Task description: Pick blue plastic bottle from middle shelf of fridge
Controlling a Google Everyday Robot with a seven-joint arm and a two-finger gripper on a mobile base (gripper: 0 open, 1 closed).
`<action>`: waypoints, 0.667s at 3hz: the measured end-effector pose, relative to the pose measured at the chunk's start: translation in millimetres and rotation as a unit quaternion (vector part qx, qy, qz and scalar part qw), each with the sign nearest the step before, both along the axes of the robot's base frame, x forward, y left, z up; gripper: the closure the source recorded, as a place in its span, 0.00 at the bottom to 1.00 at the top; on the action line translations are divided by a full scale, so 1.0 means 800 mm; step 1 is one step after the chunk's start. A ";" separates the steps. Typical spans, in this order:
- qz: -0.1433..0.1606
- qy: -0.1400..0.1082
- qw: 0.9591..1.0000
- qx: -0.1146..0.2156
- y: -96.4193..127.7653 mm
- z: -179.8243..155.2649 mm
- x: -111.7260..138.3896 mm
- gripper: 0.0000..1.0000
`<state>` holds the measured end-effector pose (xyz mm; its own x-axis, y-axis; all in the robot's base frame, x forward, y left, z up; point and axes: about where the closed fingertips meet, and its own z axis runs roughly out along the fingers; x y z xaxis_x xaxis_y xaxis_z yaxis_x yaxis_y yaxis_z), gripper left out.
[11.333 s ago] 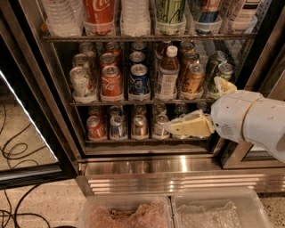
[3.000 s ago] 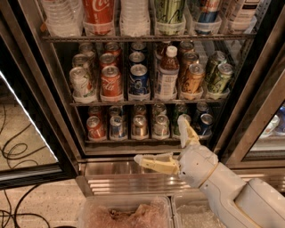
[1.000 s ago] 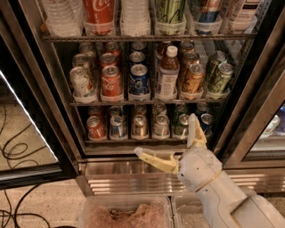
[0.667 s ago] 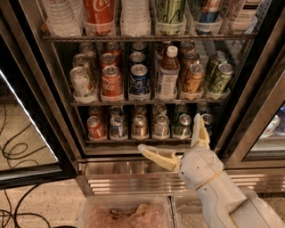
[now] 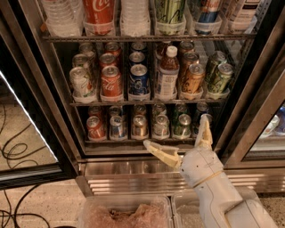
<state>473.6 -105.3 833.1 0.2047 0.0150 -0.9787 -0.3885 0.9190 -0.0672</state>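
Pincer sits low at the front of the fridge, right of centre, before the bottom shelf and just above the steel base panel. It is spread wide and grips nothing. One finger lies pointing left along the bottom shelf's front edge. The other finger stands upright in front of the rightmost bottom cans. The white arm rises from the lower right corner.

The blue bottle stands upright on the middle shelf, at the front of the fourth lane from the left. It has a white cap, a dark drink and a pale label, and is taller than the cans around it. The Pepsi can is just beside it on the left and an orange can just beside it on the right. Further left are a Coke can and a pale can. Green cans fill the right end, and more cans sit behind in each lane. The blue bottle is above the pincer and well apart from it, between the two fingers in left-right line.

The top shelf holds ribbed bottles, a Coke bottle and more drinks, all cut off at the top. Below the fridge are two clear bins. Cables lie on the floor at left.
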 end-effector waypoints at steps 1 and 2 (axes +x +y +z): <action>0.017 -0.007 1.000 0.003 0.015 0.004 0.008 0.00; 0.020 -0.015 1.000 0.005 0.027 0.007 0.021 0.00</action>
<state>490.7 -83.3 838.8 0.2322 0.0338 -0.9721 -0.4238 0.9030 -0.0699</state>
